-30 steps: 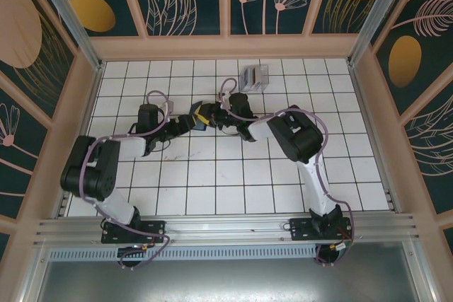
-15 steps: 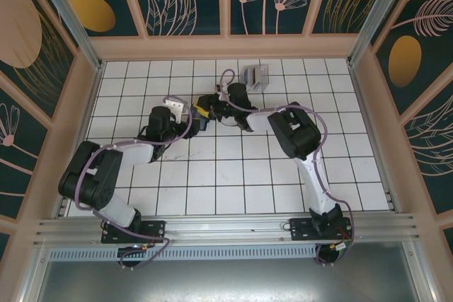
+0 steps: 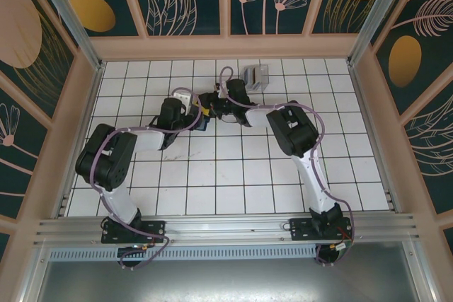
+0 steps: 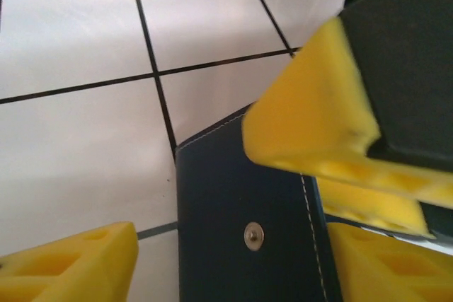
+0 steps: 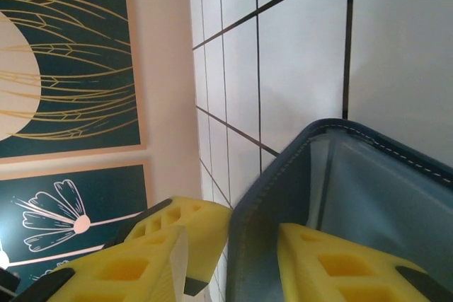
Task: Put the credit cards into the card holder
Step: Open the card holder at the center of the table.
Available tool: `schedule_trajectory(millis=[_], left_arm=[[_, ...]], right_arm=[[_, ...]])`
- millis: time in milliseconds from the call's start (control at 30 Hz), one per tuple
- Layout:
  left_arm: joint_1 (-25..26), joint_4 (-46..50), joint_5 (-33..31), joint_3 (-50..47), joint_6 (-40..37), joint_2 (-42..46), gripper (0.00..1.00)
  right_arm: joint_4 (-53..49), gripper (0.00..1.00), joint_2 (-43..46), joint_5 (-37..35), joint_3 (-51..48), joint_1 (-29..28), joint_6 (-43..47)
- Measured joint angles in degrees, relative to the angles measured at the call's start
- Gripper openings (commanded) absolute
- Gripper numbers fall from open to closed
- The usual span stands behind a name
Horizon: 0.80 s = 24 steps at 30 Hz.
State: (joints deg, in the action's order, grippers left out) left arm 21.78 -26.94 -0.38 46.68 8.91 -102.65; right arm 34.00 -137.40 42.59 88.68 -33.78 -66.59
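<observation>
Both black, purple-cabled arms are folded at the elbow, wrists angled inward, tips nearly meeting. We note the left arm (image 3: 107,160) carries the left gripper (image 3: 197,119) with yellow foam fingers (image 4: 71,266) spread apart. On the right arm (image 3: 291,131), the right gripper (image 3: 206,109) stands part open around one wall of the navy-blue folding card holder (image 4: 241,245).

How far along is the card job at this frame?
Done: nothing yet; the credit cards sit together on the tiles, apart from the card holder. In hand: the right gripper is part open around one flap, a finger on its light-blue inside, while the left gripper straddles the holder, fingers open. Left: pick up each card and slide it in.
</observation>
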Motion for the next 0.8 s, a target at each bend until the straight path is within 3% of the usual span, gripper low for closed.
schedule_trajectory(millis=[67,300,533,800], left_arm=[[0.0,0.8,-0.5,0.3,1.1,-0.3,0.41],[0.0,3.6,-1.7,1.8,3.8,-1.9,0.14],[-0.1,4.1,1.6,2.2,7.8,-1.2,0.11],[0.6,-3.6,14.2,-2.1,22.2,0.4,0.13]], right_arm=[[0.0,0.40,0.0,0.0,0.0,0.1,0.0],[0.7,0.45,2.1,-1.4,-4.5,1.5,-0.2],[-3.1,0.46,15.0,-5.6,-17.7,3.5,3.5],[-14.3,0.44,31.9,-11.8,-29.3,3.3,12.9]])
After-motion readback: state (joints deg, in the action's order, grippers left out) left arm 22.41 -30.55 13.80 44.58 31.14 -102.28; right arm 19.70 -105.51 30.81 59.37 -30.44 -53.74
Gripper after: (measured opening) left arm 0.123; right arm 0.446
